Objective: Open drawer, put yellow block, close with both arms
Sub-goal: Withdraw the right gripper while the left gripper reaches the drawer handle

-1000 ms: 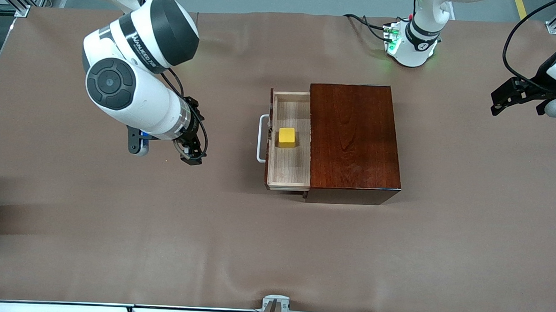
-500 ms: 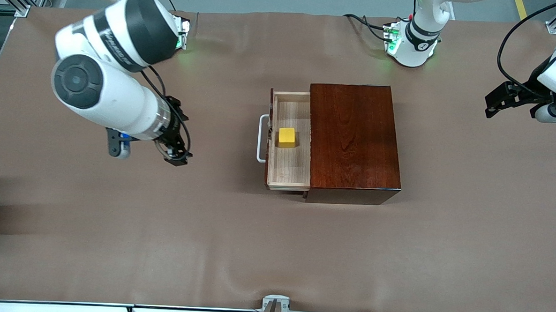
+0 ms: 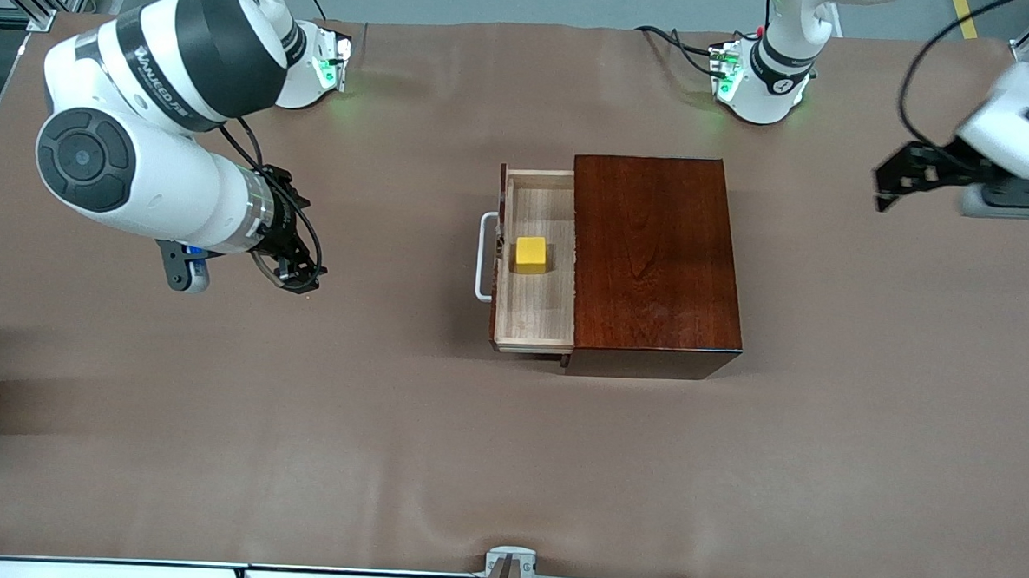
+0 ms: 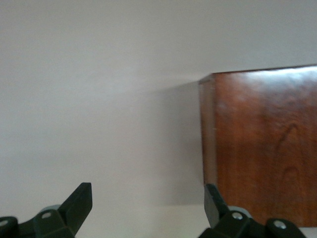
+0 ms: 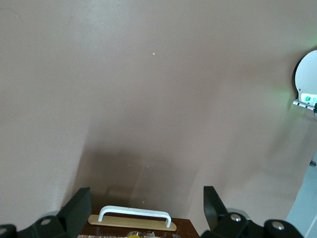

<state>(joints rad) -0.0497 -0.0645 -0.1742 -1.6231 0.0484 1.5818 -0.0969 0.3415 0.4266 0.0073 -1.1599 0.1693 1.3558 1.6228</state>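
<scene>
The drawer (image 3: 535, 320) stands pulled out of the dark mahogany box (image 3: 655, 260), its white handle (image 3: 484, 257) facing the right arm's end of the table. In the pale-wood tray lies the yellow block (image 3: 531, 254). My right gripper (image 3: 296, 276) hangs open and empty over the bare table in front of the drawer, well apart from the handle (image 5: 134, 214). At the left arm's end of the table my left gripper (image 3: 889, 185) is also open and empty, clear of the box (image 4: 262, 144). The right wrist view shows only a sliver of the block.
Brown cloth covers the table (image 3: 507, 462). The right arm's green-lit base (image 3: 316, 63) and the left arm's base (image 3: 762, 87) stand along the edge farthest from the front camera. Cables (image 3: 677, 48) lie beside the left arm's base.
My right arm has drawn away from the drawer toward its own end of the table. The left gripper has shifted a little toward the box. Drawer and block have not moved.
</scene>
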